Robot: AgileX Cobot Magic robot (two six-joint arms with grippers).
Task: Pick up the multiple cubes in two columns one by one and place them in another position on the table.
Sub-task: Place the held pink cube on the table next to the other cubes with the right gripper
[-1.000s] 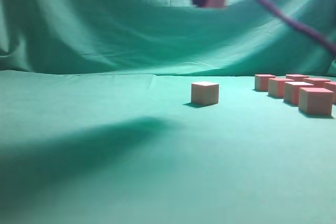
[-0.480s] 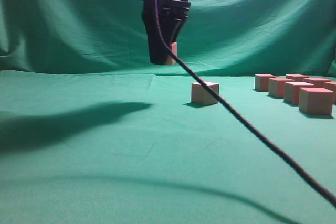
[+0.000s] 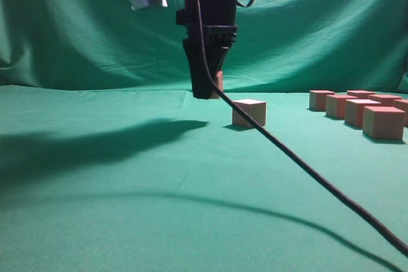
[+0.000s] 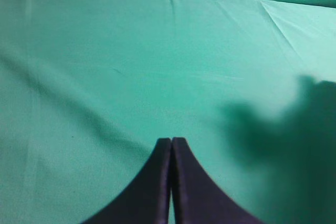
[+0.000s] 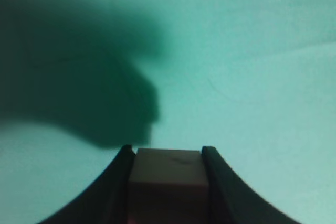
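Note:
My right gripper [image 3: 206,91] hangs over the green table [image 3: 127,176], just behind and left of a lone cube [image 3: 248,113]. It is shut on another cube [image 3: 219,81], which peeks out beside the dark fingers, a little above the cloth. In the right wrist view that held cube [image 5: 167,171] fills the gap between the two fingers of the right gripper [image 5: 165,151] and carries a small dark mark. Several more cubes [image 3: 357,109] stand in two columns at the far right. My left gripper [image 4: 171,141] is shut and empty over bare cloth.
A black cable [image 3: 306,167] slants from the right arm down to the lower right corner, passing in front of the lone cube. The green backdrop [image 3: 95,30] rises behind the table. The arm's shadow [image 3: 95,144] lies across the cloth on the left.
The right gripper, holding its cube, has come from the top of the view down towards the table, ending lower and further left beside the lone cube.

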